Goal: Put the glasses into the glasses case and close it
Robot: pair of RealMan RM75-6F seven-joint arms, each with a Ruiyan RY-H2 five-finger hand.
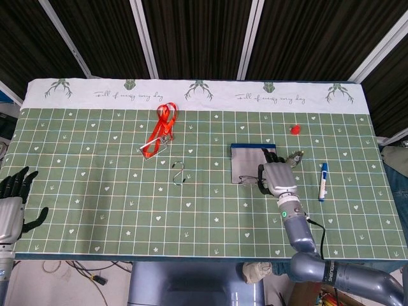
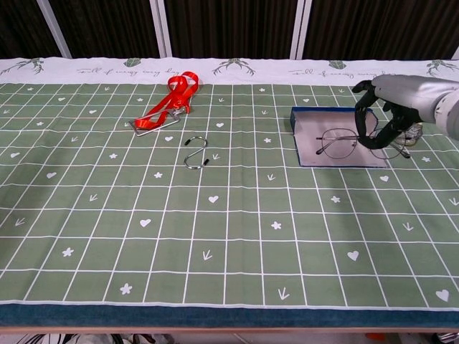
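Observation:
The round wire-framed glasses hang in my right hand, which grips them at the right lens and holds them over the open glasses case. The case is a grey tray with a blue rim, lying open at the table's right centre. In the head view my right hand covers the case's right front corner and only a bit of the glasses shows. My left hand hovers open above the table's far left front edge, holding nothing.
An orange lanyard with a metal clip and a steel S-hook lie left of the case. A red cap, a small metal trinket and a blue-white pen lie to its right.

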